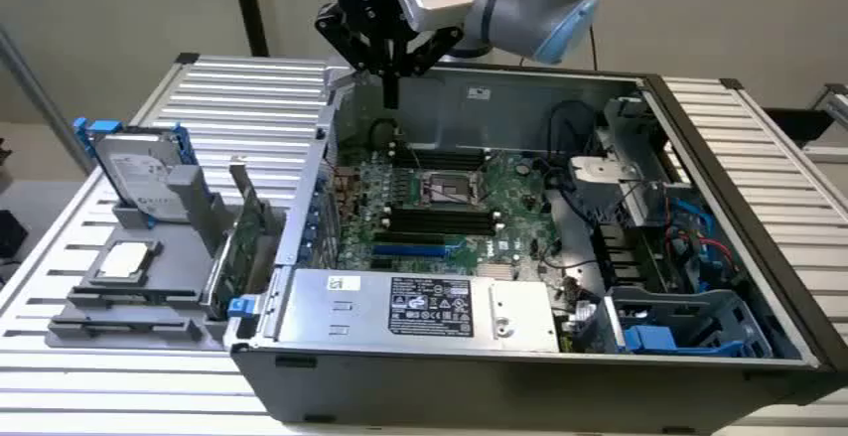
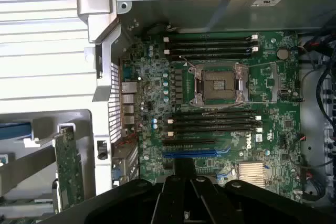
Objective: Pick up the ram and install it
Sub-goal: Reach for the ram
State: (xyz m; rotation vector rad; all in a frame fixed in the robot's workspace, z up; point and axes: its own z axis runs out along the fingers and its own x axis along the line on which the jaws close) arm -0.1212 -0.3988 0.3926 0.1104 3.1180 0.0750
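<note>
The expansion card, the narrow green board standing on edge in the grey holder (image 1: 79,329) at the exterior view's left, is well apart from the gripper (image 1: 392,90). The gripper hangs over the open computer case (image 1: 438,396), jaws pressed together on nothing. A clean pick needs the jaws spread, squared to the ram's faces and centred along its top edge.

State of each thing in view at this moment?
gripper: shut, hovering over the open case.
computer case: open, side panel off.
processor socket: empty.
memory slots: look empty.
hard drive: upright in its holder.
expansion card: standing on edge in its holder.
</note>
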